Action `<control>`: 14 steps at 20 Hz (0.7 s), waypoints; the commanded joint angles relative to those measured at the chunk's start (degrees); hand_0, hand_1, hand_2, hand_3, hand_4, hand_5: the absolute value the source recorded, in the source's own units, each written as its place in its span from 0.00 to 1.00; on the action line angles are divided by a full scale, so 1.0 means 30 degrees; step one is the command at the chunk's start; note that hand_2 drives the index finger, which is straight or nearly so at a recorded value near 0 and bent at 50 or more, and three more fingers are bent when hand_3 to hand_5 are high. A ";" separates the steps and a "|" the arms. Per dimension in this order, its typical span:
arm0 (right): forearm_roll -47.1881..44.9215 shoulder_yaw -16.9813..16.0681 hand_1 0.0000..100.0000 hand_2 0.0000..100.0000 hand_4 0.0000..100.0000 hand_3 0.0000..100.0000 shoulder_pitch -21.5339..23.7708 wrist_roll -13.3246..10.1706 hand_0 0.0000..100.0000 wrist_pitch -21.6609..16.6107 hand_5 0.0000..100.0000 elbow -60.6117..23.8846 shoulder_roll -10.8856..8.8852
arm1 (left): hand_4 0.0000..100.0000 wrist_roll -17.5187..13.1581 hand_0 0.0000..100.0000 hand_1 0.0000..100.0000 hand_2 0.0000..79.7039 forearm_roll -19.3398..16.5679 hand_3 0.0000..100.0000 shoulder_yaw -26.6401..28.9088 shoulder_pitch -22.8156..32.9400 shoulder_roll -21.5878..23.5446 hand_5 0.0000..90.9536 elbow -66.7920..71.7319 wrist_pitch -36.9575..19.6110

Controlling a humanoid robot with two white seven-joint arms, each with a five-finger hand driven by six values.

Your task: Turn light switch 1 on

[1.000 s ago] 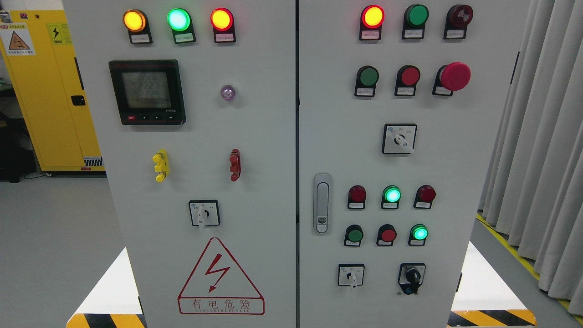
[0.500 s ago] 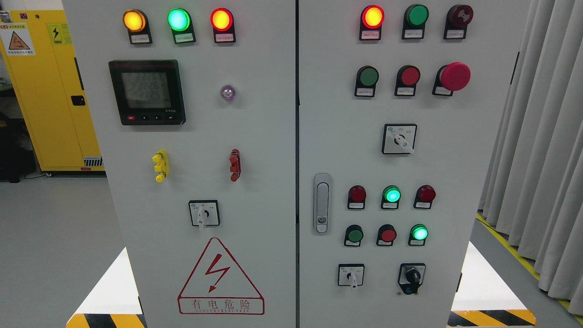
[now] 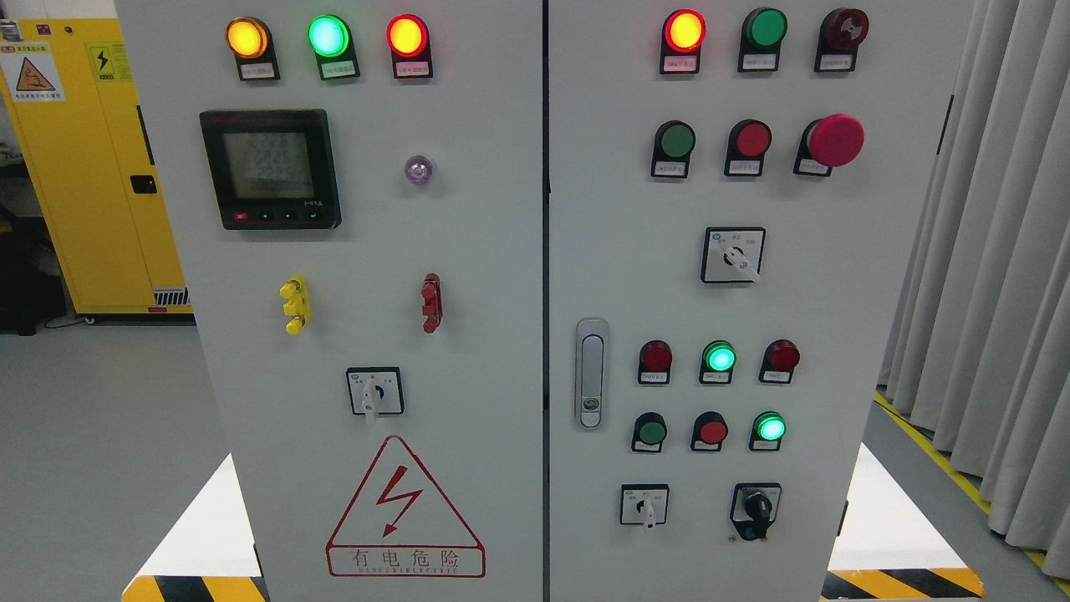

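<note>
bright, even indoor light fills the view, and the grey cabinet (image 3: 468, 251) shows no hard shadows. the lit lamps at 12 o'clock (image 3: 407, 35) bloom, their centres washed out. focus is sharp throughout, though the small labels stay unreadable.

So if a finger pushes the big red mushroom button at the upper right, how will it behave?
The red mushroom button looks rigid and panel-mounted, so it should probably sink straight in, not tip. Its broad domed cap looks smooth; an off-centre push might slip.

Neither arm reaches into the head view. No hand, wrist or fingers show at the lower left, the lower right or along the bottom edge, so their pose cannot be told.
</note>
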 commanded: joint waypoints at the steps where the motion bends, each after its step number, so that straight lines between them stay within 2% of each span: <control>1: 0.0000 0.0000 0.50 0.04 0.00 0.00 0.0000 0.0014 0.00 -0.0016 0.00 0.0000 0.0000 | 0.55 0.0066 0.24 0.38 0.30 -0.0123 0.42 0.1398 0.1242 0.0317 0.34 -0.9757 -0.0081; 7: 0.0000 0.0000 0.50 0.04 0.00 0.00 0.0000 0.0014 0.00 -0.0016 0.00 0.0000 0.0000 | 0.65 0.0066 0.24 0.43 0.41 -0.1264 0.53 0.2336 0.1507 0.0317 0.51 -1.5474 -0.0081; 9: 0.0000 0.0000 0.50 0.04 0.00 0.00 0.0000 0.0014 0.00 -0.0016 0.00 0.0000 0.0000 | 0.67 0.0095 0.24 0.44 0.41 -0.1354 0.55 0.2483 0.1507 0.0317 0.56 -1.7026 -0.0081; 10: 0.0000 0.0000 0.50 0.04 0.00 0.00 0.0000 0.0014 0.00 -0.0016 0.00 0.0000 0.0000 | 0.70 0.0125 0.25 0.45 0.45 -0.1354 0.57 0.2483 0.1536 0.0346 0.60 -1.7846 -0.0081; 14: 0.0000 0.0000 0.50 0.04 0.00 0.00 0.0000 0.0014 0.00 -0.0016 0.00 0.0000 0.0000 | 0.73 0.0154 0.25 0.49 0.49 -0.1296 0.60 0.2513 0.1507 0.0375 0.65 -2.0221 -0.0081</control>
